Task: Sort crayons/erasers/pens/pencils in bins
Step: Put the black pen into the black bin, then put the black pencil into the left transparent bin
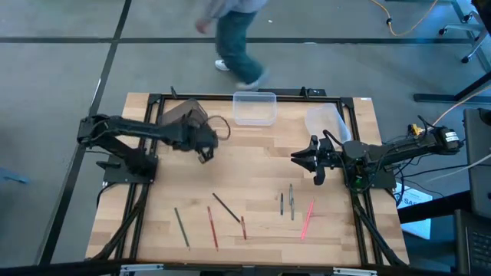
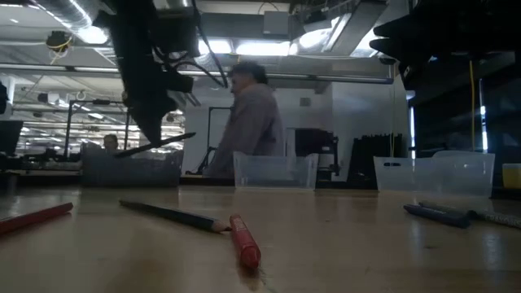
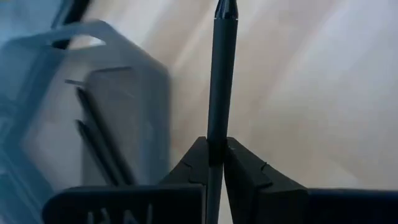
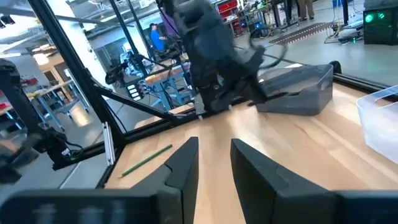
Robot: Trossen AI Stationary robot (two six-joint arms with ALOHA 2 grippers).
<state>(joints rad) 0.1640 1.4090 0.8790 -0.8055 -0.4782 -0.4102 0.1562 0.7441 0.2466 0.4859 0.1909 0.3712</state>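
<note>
My left gripper (image 1: pixel 205 150) hangs above the table just right of the dark grey bin (image 1: pixel 178 115), shut on a dark grey stick (image 3: pixel 219 74). That bin (image 3: pixel 118 106) holds two dark sticks (image 3: pixel 96 137). A clear bin (image 1: pixel 255 107) stands at the far middle and a whitish bin (image 1: pixel 326 121) at the far right. My right gripper (image 4: pixel 214 168) waits open and level at the right, holding nothing. Near the front edge lie several sticks: green (image 1: pixel 182 228), red (image 1: pixel 212 228), dark (image 1: pixel 226 207), brown-red (image 1: pixel 244 227), two grey (image 1: pixel 286 202) and pink (image 1: pixel 308 218). My left gripper pinches the dark grey stick between its two fingers (image 3: pixel 193 163), at a spot (image 3: pixel 216 134) partway along its shaft. The fingers slant down from above and lie across the stick. The stick (image 2: pixel 155 145) is lifted clear of the table and lies nearly level.
A black frame (image 1: pixel 230 97) runs round the far and side edges of the wooden table. A person (image 1: pixel 234 38) walks past beyond the far edge. Bare wood lies between the two grippers in the middle of the table.
</note>
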